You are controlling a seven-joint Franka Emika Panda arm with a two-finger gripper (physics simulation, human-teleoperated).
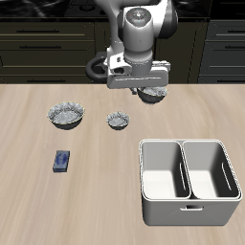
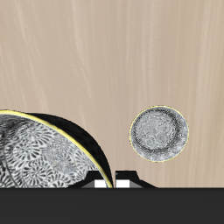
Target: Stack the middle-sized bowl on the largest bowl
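kitchen | dark cabinets (image 1: pixel 57 43) behind wooden table (image 1: pixel 96 191) | simulator render

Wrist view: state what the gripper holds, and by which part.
The gripper appears to hold the middle-sized bowl by its rim, jaws nearly closed across it.

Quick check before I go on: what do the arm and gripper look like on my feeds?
The arm is white and rounded, with dark joint bands and a grey disc on the wrist. A black cable loops beside it. The gripper has a pale grey body; in the wrist view its fingertips look white with black pads.
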